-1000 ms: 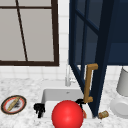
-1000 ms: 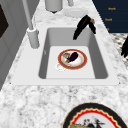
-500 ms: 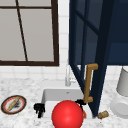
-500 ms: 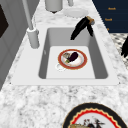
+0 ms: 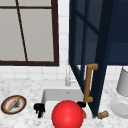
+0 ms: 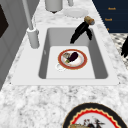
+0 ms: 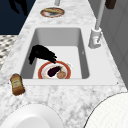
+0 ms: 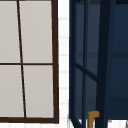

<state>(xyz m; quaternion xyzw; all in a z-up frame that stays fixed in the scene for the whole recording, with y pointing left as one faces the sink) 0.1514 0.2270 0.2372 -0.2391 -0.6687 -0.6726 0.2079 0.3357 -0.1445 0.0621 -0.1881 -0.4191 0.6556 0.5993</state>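
Observation:
A red-rimmed plate (image 6: pixel 80 60) (image 7: pixel 42 71) carrying a dark eggplant (image 6: pixel 73 56) (image 7: pixel 53 71) and a small brown item lies on the floor of the sink (image 6: pixel 50 37) (image 7: pixel 75 40). My right hand (image 6: pixel 80 31) (image 7: pixel 40 53) (image 5: pixel 81 104) hangs inside the sink at its right end. Its relaxed fingers point down just beside the plate's rim, open and holding nothing. My left hand (image 5: pixel 38 109) (image 7: pixel 18 5) (image 6: pixel 125 47) floats in front of the counter near the sink's left front corner, open. A big red ball (image 5: pixel 67 115) covers the sink's front in the front view.
A dark blue cabinet door stands open over the sink, with a wooden handle (image 5: pixel 89 82). The faucet (image 5: pixel 67 78) (image 6: pixel 31 30) rises behind the sink. A patterned plate (image 5: pixel 13 104) lies on the left counter. A brown bottle (image 5: pixel 103 114) (image 7: pixel 17 84), a white dish (image 5: pixel 120 106) and a canister (image 5: pixel 123 81) are on the right.
My right hand has sunk slightly lower into the sink toward the plate. The left hand has stayed where it was.

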